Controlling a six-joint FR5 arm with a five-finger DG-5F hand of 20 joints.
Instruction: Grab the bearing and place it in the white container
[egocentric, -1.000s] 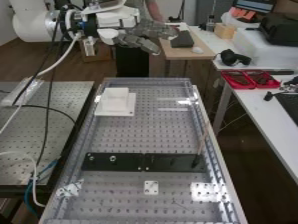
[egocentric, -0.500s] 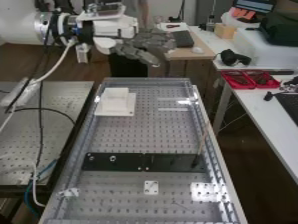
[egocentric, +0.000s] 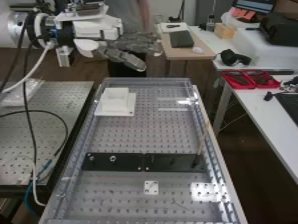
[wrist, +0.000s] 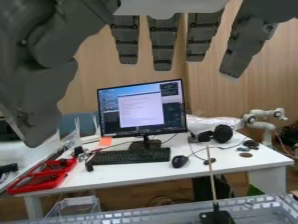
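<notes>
Robot hand empty, fingers straight, partly cut off in the wrist view; white container on the counter's far left, inside hard to make out; smaller nut faint near larger nut

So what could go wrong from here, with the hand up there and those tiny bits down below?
The hand might knock the thin stick standing near one end of the black bar if it comes down close by. It could grab the wrong part, as the smaller nut and larger nut stand close together there. The arm's loose cables could snag, since they hang down beside the bench.
</notes>
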